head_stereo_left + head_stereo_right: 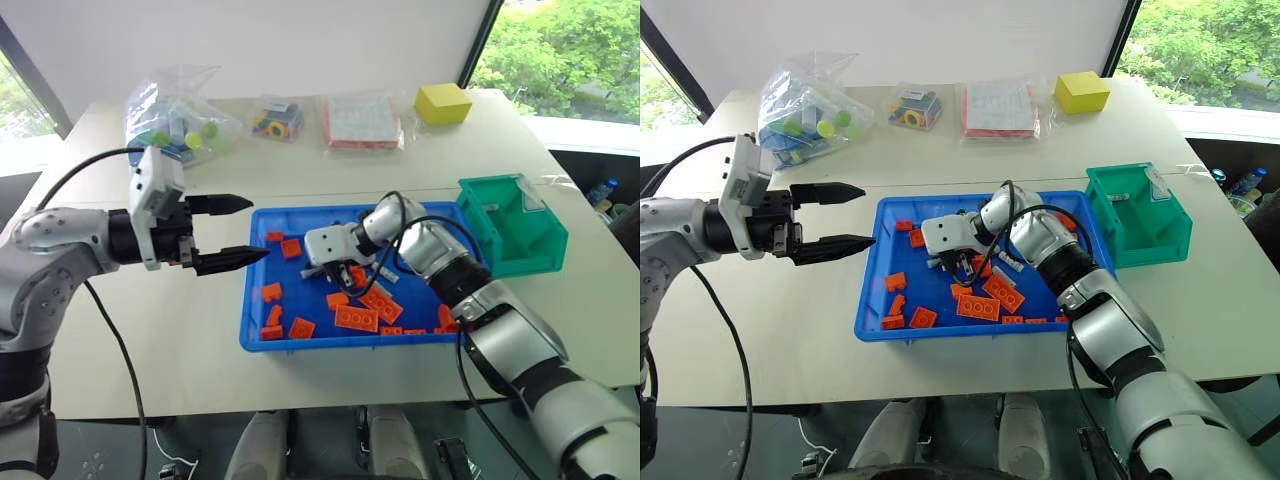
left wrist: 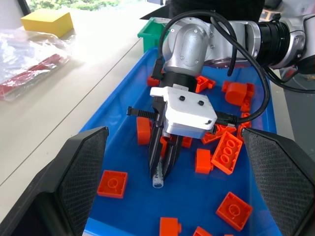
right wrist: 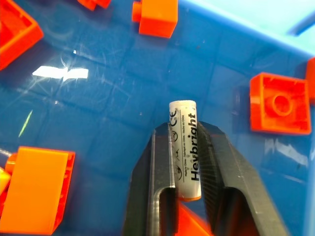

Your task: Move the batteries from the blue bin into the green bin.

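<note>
Right gripper (image 3: 186,162) down inside the blue bin (image 1: 258,330), fingers pinched on a battery (image 3: 184,147), roughly mid-bin, toward the back. Battery tip sticking out past the fingertips, over bare blue floor. Left gripper (image 1: 240,229) hanging over the desk (image 1: 150,350) just off the bin's left rim, fingers spread wide, holding nothing. Orange bricks (image 1: 357,318) scattered mostly along the near half and right side of the bin, so a fair patch of open floor at the middle left. Green bin (image 1: 512,225) just beside the blue bin's right end, near the desk's right edge, with a clear tab on its far rim. Plenty of bare desk in front of the left gripper and behind the blue bin; bags (image 1: 178,125) and a yellow block (image 1: 443,103) lined up along the far edge, well apart from both bins. Head views: whole layout, but battery basically lost under the right wrist. Left wrist view: right gripper side-on, closed fingers angled down with the battery's end (image 2: 158,181) poking out at the bottom. Right wrist view: closest look, printed label readable between the two black fingers (image 3: 224,167), loose bricks all around but none touching the battery.
</note>
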`<state>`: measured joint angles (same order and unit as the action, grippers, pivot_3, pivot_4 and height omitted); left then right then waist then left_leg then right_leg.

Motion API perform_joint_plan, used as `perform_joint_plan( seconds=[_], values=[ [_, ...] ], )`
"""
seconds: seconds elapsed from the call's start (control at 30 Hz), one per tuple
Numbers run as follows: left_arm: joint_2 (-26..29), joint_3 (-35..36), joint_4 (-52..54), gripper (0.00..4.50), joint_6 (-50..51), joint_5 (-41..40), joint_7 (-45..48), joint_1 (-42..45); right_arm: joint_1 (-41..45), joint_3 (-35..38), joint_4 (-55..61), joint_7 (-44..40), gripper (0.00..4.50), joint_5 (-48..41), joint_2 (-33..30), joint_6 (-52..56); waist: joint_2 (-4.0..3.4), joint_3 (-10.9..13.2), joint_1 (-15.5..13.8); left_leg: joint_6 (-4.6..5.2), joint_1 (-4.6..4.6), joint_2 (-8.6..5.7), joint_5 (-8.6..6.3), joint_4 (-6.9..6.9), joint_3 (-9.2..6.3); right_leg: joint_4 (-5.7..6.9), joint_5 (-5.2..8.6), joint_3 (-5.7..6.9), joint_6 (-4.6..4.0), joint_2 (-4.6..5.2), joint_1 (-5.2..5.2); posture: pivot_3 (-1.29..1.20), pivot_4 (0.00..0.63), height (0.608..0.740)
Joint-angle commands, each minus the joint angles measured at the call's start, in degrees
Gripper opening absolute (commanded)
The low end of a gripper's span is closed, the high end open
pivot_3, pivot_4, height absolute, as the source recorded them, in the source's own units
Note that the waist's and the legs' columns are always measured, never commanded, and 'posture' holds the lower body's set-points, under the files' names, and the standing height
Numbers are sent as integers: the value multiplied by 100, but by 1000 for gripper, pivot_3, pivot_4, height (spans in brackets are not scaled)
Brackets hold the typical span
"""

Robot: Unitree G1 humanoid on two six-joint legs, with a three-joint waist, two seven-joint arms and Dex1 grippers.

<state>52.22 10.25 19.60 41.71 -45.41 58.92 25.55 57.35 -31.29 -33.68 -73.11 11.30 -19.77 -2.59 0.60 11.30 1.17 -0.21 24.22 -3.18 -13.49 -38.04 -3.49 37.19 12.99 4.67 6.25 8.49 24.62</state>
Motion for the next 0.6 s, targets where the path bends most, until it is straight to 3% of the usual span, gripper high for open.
perform_joint_plan(
  seconds=[0.03, 0.3, 0.43, 0.6],
  values=[
    [8, 75, 6, 4500, -128, 50, 21, 124, -18, 64, 107, 2, 36, 33, 40, 62, 0, 0, 0, 0, 0, 0, 0, 0, 0, 0, 0, 0, 0, 0, 0, 0, 150, 692],
    [-60, 34, -1, 4500, -187, 97, 50, 97, -34, 507, 584, 158, 36, -236, -29, 625, 0, 0, -5, 0, 1, 0, 0, 0, 0, 0, 0, 0, 0, 0, 0, 0, 150, 692],
    [-85, 9, 64, 4500, -185, 100, 81, -3, -115, 1574, 1978, 456, 36, -1031, -176, 2528, -2, 2, -32, -1, 15, 0, 1, 0, -1, 2, 0, 0, 0, 1, 14, 0, 150, 692],
    [-95, -24, 165, 4500, -201, 109, 157, -206, -425, 3248, 3627, 1204, 36, -1732, -1076, 4925, 0, 0, -110, 0, 23, -5, 0, 0, -2, -5, 0, 1, 1, 9, 15, 0, 150, 692]
  ],
)
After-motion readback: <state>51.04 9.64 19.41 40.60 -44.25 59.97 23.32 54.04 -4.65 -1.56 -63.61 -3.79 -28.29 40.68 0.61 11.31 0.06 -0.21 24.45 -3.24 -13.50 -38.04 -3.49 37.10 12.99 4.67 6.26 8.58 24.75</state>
